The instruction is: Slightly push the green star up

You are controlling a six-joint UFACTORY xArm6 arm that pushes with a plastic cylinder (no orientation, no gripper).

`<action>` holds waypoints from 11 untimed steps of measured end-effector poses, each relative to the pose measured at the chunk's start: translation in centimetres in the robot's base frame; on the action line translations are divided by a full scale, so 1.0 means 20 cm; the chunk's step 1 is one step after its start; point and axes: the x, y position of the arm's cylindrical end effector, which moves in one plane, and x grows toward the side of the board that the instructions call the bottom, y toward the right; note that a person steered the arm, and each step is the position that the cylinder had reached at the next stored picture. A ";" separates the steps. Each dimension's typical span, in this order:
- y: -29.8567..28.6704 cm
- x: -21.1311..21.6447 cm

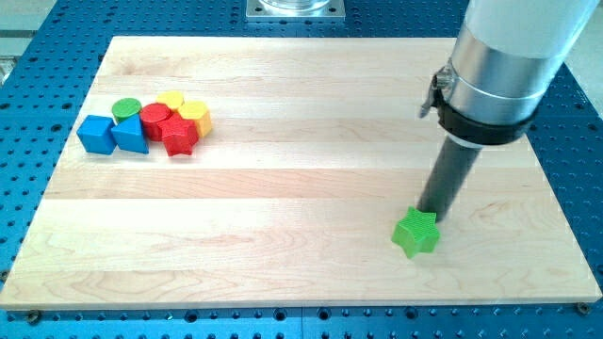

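Where the dark rod comes down from the silver cylinder at the view's upper right, my tip (432, 212) is met at the upper edge of the green star (416, 234), touching it or just beside it; which of the two cannot be told, since the star hides the very end. No hand is carried by the arm, only this rod, so nothing can be said of parting or clamping.

The green star is found on the wooden table (301, 198) toward the view's lower right, well apart from every other block. The rest are gathered in a tight cluster at the view's upper left: a blue cube (95, 134) at the far left, a blue triangular block (130, 136) beside it, a green cylinder (126, 109) above these, a red cylinder (154, 118) and a red star (179, 137) next, and two yellow blocks (186, 108) at the cluster's upper right, whose shapes are not clearly made out.
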 end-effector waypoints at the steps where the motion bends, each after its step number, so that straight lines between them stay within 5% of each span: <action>1: -0.26 0.04; 3: 0.22 0.25; 5: -0.02 0.49; 6: 0.02 0.49; 8: 0.56 0.49; 11: 0.63 0.36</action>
